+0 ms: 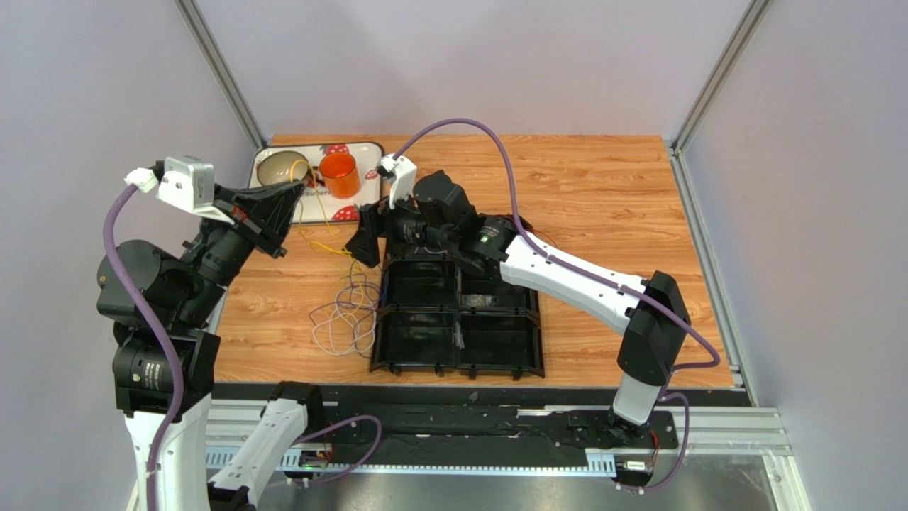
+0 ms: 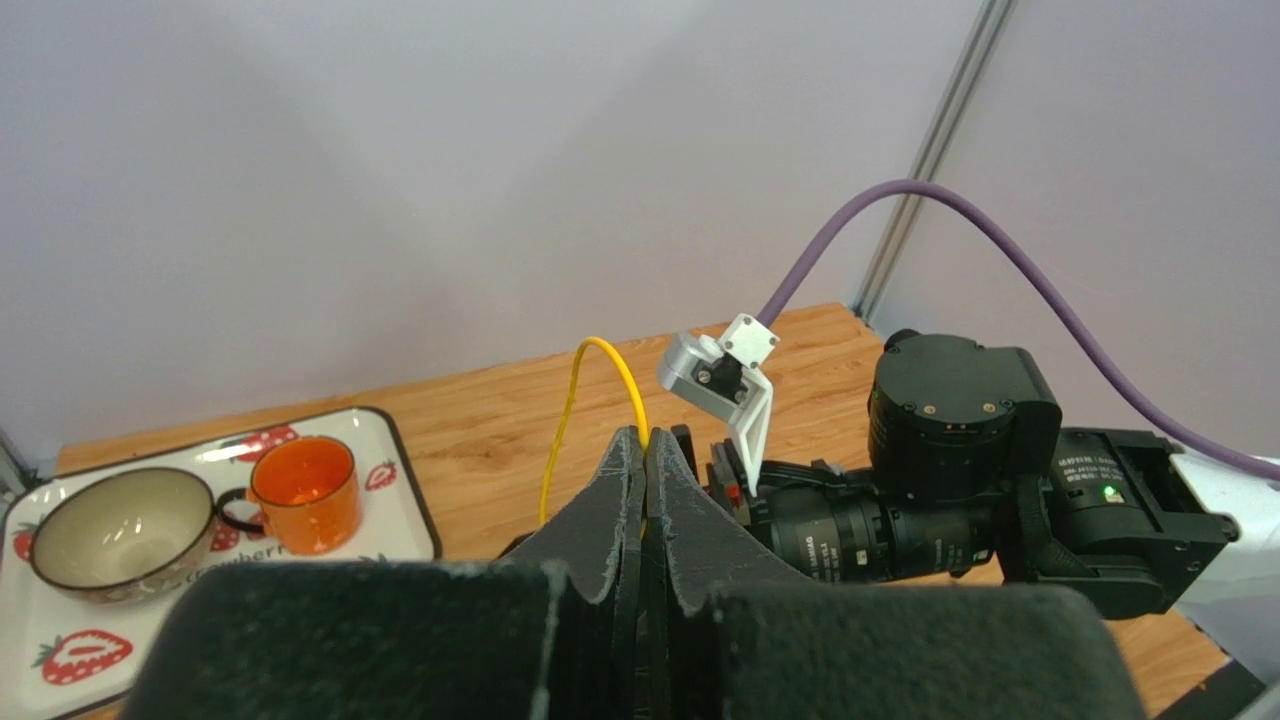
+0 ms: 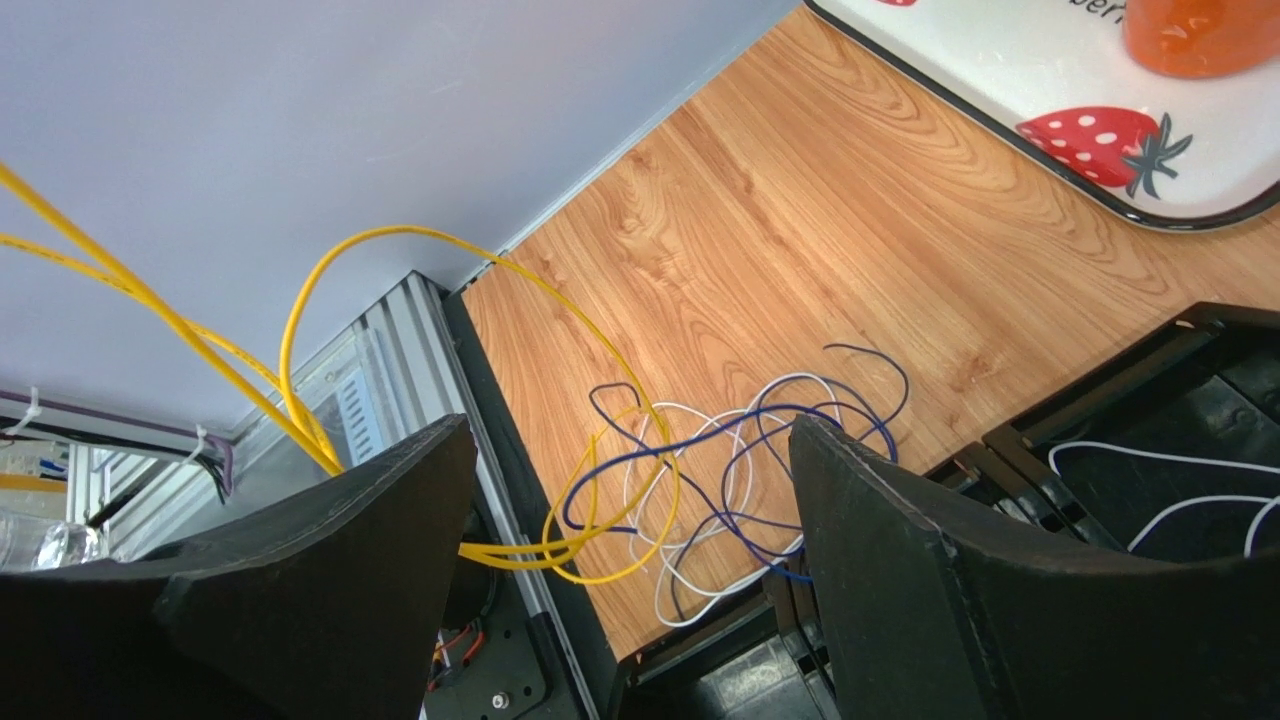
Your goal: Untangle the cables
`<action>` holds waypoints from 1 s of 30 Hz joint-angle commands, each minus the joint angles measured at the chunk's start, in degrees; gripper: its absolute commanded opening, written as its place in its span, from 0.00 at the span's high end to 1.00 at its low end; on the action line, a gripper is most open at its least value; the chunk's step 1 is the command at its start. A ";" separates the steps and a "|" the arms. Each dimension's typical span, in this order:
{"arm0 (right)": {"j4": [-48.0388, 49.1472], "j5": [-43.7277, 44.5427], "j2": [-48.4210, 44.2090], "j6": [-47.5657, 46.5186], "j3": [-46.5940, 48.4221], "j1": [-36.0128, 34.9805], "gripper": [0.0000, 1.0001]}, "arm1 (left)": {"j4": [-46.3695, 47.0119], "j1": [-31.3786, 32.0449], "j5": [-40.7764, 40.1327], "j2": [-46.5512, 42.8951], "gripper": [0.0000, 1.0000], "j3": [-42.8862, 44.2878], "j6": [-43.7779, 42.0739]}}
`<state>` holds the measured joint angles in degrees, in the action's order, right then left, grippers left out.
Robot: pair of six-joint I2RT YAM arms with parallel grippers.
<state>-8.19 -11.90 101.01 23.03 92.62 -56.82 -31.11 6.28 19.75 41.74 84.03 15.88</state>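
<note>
On my left, the left gripper [image 2: 646,450] is raised off the table [image 1: 597,192] with its fingers pressed together on the yellow cable [image 2: 589,356]. The cable arches up out of the pinch, then drops toward the wood. I read that as the first strand being drawn out, not yet freed.

Moving right, the yellow cable runs down into the heap of cables [image 1: 343,314], which lies on the bare wood just left of the black tray [image 1: 456,341]. The right wrist view shows the yellow loops threaded among blue and white ones, so the knot is only partly loosened. I can't pick out a red strand in the heap.

Further right, the right gripper [image 3: 628,450] hangs above that heap with its fingers spread wide, holding nothing. The tangle sits between and below the two fingers and touches neither.

Beyond it, a white strand [image 3: 1187,458] and a red one lie inside compartments of the black tray, apart from the heap — I take them as already sorted.

My estimate is early to middle: two strands put away, one half out, and the blue and white loops left to separate.
</note>
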 commanded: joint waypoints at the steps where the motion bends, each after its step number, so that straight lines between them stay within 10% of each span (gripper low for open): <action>1: 0.36 -0.91 0.67 -0.18 0.54 0.04 0.19 | 0.97 -0.13 -0.50 -0.16 1.00 1.14 -0.94; 21: 1.24 -17.90 12.63 3.78 5.65 -1.72 0.18 | 2.81 -0.13 -0.06 1.23 1.00 4.21 0.12; 30: 4.76 -17.98 18.08 6.24 6.96 -2.24 0.19 | 3.60 -0.13 -0.94 12.30 1.00 23.89 0.20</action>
<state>-6.44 -28.99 116.42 27.59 96.95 -58.39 -30.52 6.28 19.18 50.35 100.79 16.12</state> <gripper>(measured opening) 0.811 0.009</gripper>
